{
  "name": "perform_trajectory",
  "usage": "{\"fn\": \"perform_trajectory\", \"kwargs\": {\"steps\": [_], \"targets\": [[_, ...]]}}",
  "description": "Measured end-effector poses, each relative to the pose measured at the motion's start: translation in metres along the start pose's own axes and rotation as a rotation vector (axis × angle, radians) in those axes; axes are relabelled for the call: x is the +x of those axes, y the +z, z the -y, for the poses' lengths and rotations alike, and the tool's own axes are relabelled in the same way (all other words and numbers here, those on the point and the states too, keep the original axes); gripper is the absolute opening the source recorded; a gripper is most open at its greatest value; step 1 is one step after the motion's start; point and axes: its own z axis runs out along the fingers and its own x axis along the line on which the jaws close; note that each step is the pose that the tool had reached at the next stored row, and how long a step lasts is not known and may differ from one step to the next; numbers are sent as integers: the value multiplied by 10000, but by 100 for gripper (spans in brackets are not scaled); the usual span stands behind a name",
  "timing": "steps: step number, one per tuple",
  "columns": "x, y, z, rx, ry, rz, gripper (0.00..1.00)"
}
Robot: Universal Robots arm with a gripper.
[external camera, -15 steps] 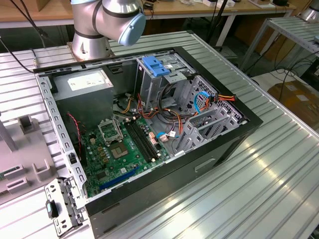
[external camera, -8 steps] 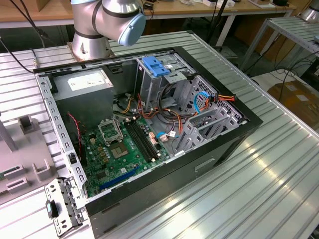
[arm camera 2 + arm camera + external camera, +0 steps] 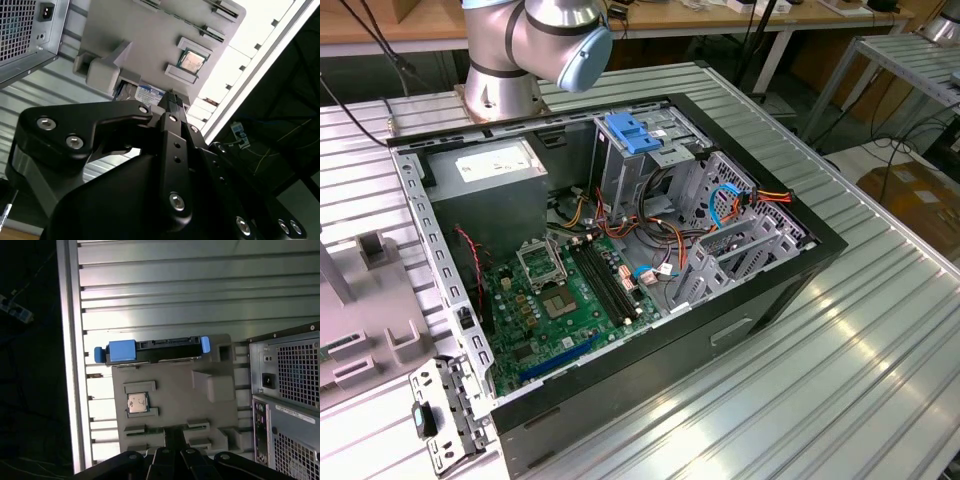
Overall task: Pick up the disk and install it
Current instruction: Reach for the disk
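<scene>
The disk [image 3: 152, 349] stands edgewise along the grey fixture's [image 3: 175, 400] edge; the end effector [image 3: 172, 101] hangs over it, closed and empty.

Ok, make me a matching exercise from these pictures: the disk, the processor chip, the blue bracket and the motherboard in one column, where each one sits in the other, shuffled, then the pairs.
Column one
1. disk
2. processor chip
3. blue bracket
4. motherboard

Column two
A. flat on the floor of the open computer case
B. on top of the drive cage
C. on edge along one end of the grey tray
D. flat in a small pocket of the grey tray

Pairs: 1-C, 2-D, 3-B, 4-A
</scene>
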Motion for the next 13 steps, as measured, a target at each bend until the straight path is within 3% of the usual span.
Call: {"fn": "perform_trajectory", "kwargs": {"steps": [7, 13], "targets": [[2, 79, -1, -21, 0, -5, 11], [1, 104, -8, -22, -1, -5, 11]]}}
